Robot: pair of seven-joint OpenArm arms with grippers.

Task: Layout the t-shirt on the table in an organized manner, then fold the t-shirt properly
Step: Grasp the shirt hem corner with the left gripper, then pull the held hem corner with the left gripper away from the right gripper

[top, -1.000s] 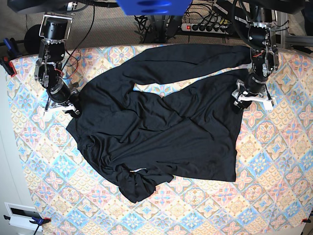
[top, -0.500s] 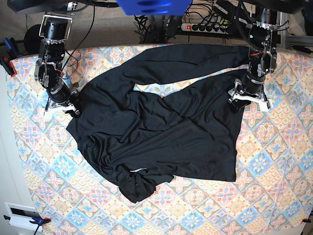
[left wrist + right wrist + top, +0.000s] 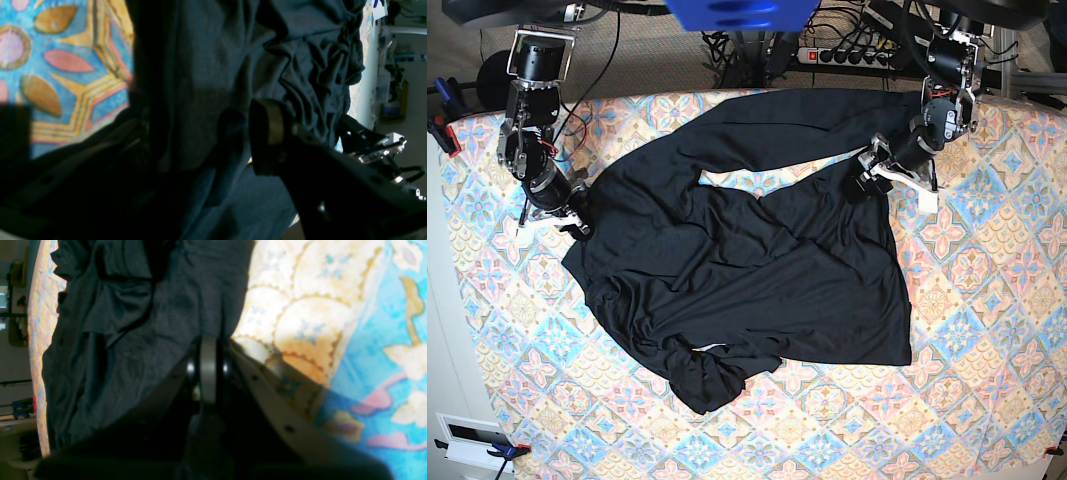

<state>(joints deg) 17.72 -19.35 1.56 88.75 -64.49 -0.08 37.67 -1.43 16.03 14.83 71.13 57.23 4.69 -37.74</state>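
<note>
Still crumpled, t-shirt (image 3: pixel 747 270) lies spread across middle of bench (image 3: pixel 987 330), one end bunched into knot near front edge. Right tool (image 3: pixel 567 215) pinched together on shirt's edge at that side, likely anchoring cloth for spreading. Left tool (image 3: pixel 892 170) over opposite edge, jaws apart with fabric between them, not clamped; judged mid-layout, folding not begun
</note>
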